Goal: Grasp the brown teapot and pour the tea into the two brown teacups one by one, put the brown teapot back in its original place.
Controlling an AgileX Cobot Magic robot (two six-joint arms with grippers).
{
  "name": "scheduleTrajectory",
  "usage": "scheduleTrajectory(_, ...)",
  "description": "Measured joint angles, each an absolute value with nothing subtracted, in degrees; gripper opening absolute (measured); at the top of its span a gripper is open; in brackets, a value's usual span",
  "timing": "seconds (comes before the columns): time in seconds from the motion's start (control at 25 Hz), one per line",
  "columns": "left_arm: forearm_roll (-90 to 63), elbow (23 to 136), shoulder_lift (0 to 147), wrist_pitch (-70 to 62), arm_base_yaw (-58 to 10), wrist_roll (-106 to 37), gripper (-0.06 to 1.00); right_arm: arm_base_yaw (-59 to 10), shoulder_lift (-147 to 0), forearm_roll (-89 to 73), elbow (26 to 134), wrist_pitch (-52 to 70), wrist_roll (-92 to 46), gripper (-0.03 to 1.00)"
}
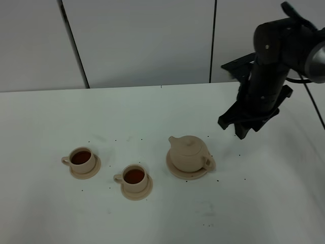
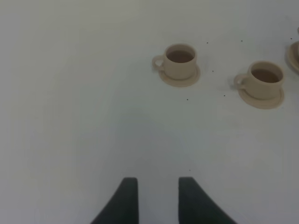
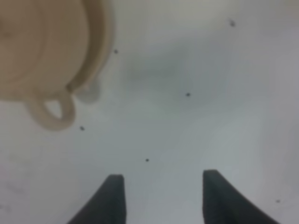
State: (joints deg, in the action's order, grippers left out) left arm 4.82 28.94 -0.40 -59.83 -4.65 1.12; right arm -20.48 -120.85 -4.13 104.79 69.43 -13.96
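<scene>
The brown teapot (image 1: pixel 189 151) stands upright on its wide round saucer (image 1: pixel 175 172), the original place, right of the table's middle, with its handle toward the right. The two brown teacups (image 1: pixel 82 159) (image 1: pixel 134 178) sit on small saucers to its left, both holding dark tea. My right gripper (image 1: pixel 231 128) hangs above the table behind and right of the teapot, open and empty. In the right wrist view the teapot (image 3: pixel 37 46) lies apart from the open gripper (image 3: pixel 163 179). My left gripper (image 2: pixel 158 186) has a narrow gap and holds nothing; both teacups (image 2: pixel 180 60) (image 2: pixel 265 79) lie ahead of it.
The white table (image 1: pixel 45 122) carries small dark specks around the tea set. A pale panelled wall (image 1: pixel 142 40) runs along its back edge. The right arm's black links (image 1: pixel 274 61) rise at the upper right.
</scene>
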Motion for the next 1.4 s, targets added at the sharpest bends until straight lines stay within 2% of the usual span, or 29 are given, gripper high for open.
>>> scheduleTrajectory(0.64,4.82,28.94,-0.4,-59.83,-4.65,1.12,0.28,-5.25,-118.98,-5.93,102.41,69.37,-6.13,0.38)
scheduleTrajectory(1.0,4.82,28.94,-0.4,-59.83,-4.65,1.2,0.28,1.01,-106.03,-6.11,85.68,69.43,-7.22,0.38)
scheduleTrajectory(1.4,4.82,28.94,-0.4,-59.83,-4.65,1.2,0.28,3.21,-77.58,-6.53,58.02,66.25,-6.09,0.38)
